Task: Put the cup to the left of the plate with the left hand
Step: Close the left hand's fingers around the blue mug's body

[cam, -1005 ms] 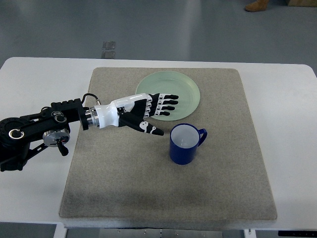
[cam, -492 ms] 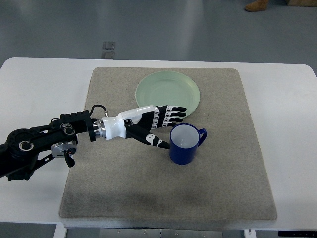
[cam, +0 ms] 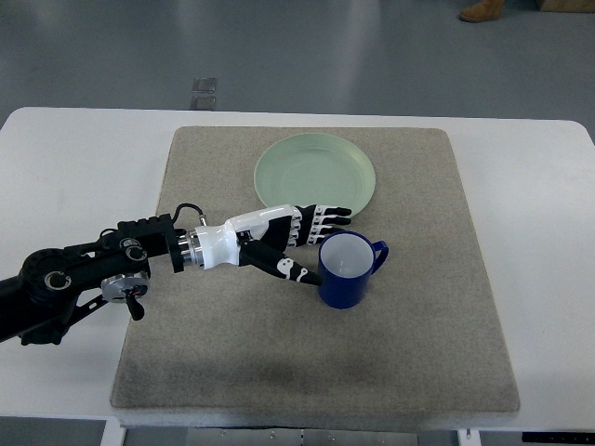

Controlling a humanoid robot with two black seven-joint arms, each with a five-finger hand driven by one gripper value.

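Blue and glossy, the cup (cam: pixel 348 269) stands upright just beyond the fingertips of the left hand (cam: pixel 284 243), its white inside bare, its 1 loop handle pointing away from the hand. The hand's fingers (cam: pixel 321 218) are stretched out and spread, holding nothing; the thumb tip sits at the cup's near wall, though contact cannot be told. Above the fingers, just past them, lies the pale green plate (cam: pixel 316 175), round, shallow and holding nothing. Both rest on a grey felt-like mat (cam: pixel 307 372), squarish with rounded corners, laid over a smooth white table (cam: pixel 65 167).
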